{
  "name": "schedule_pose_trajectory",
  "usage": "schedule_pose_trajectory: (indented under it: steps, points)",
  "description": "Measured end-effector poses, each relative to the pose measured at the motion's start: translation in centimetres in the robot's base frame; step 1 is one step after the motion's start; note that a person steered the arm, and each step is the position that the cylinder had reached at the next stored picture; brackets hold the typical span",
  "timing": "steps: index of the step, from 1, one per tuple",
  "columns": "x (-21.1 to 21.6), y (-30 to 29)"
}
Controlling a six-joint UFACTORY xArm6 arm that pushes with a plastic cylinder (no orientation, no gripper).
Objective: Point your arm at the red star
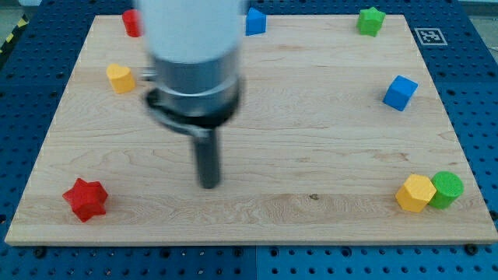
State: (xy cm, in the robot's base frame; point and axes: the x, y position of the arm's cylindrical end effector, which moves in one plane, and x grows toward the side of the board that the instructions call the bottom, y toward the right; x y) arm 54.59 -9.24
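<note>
The red star point(85, 199) lies near the bottom left corner of the wooden board point(311, 101). My tip point(208, 184) rests on the board to the right of the star, about a quarter of the board's width away, touching no block. The rod and arm above it are motion-blurred.
A yellow hexagon point(415, 193) touches a green cylinder point(447, 189) at the bottom right. A blue cube point(400, 92) sits at the right, a green star point(371, 20) at the top right, a blue block point(255, 22) at the top, a red block point(130, 23) and yellow heart point(120, 78) at the left.
</note>
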Motion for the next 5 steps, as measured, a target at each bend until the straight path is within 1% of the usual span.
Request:
schedule_pose_trajectory:
  steps: [1,2,3,4,5]
  points:
    - [-1.7,-10.1]
    - [-2.6,-21.0]
    - [-2.4,-21.2]
    - [2.7,-21.0]
    - [5.1,-20.0]
